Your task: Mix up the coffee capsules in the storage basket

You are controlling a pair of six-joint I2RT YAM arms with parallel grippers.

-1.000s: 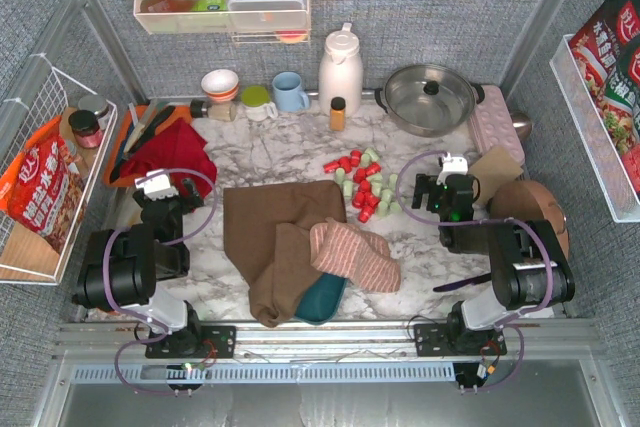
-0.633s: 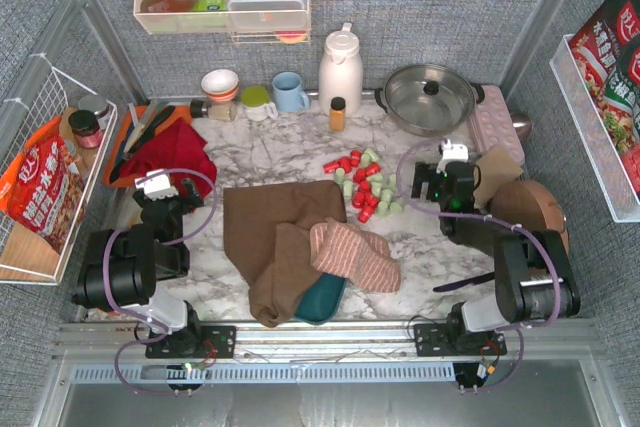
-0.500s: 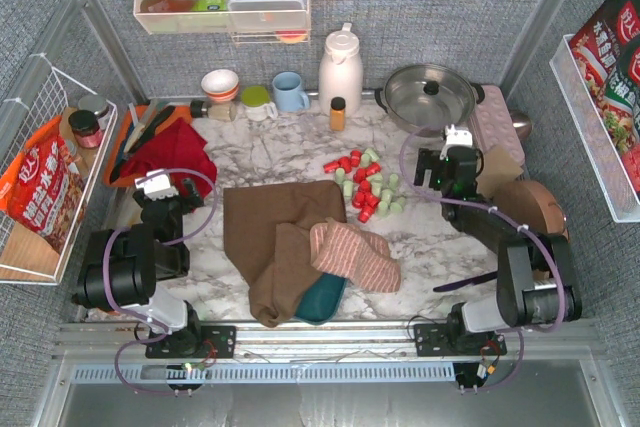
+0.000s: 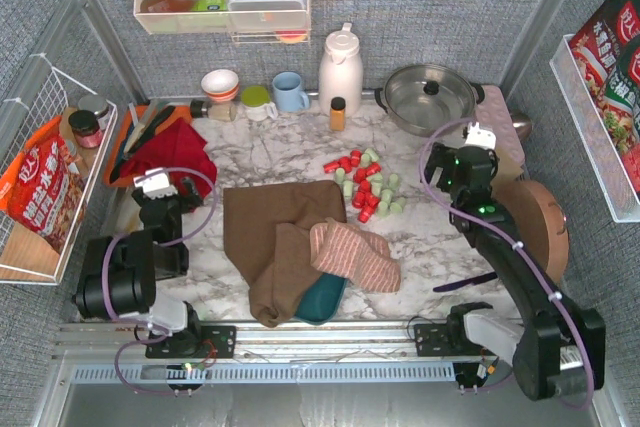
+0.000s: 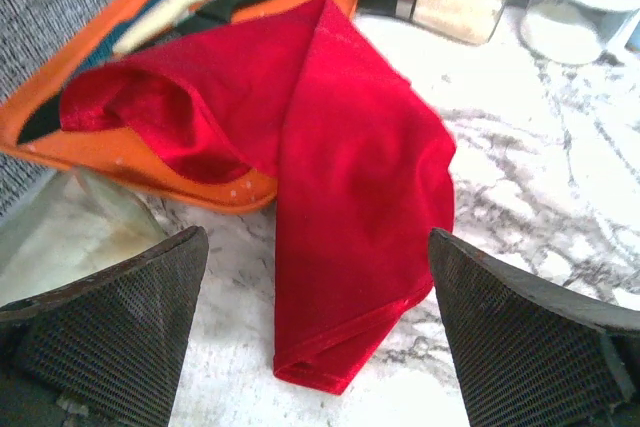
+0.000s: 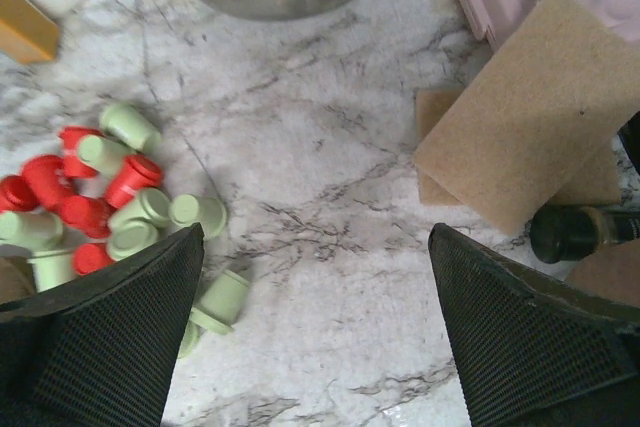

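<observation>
The coffee capsules, red and pale mint green, lie in a loose pile on the marble top, outside the storage basket. They also show at the left of the right wrist view. The storage basket is dark teal and mostly hidden under a brown cloth and a striped cloth. My right gripper is open and empty, right of the pile, over bare marble. My left gripper is open and empty above a red cloth.
The brown cloth and striped cloth lie at the front middle. An orange tray with knives is at the left. A steel pot, thermos, amber bottle, pink tray and brown pad stand near the right arm.
My right arm has stretched out, carrying the gripper mainly up, with only a little sideways movement. The left arm has not moved.
</observation>
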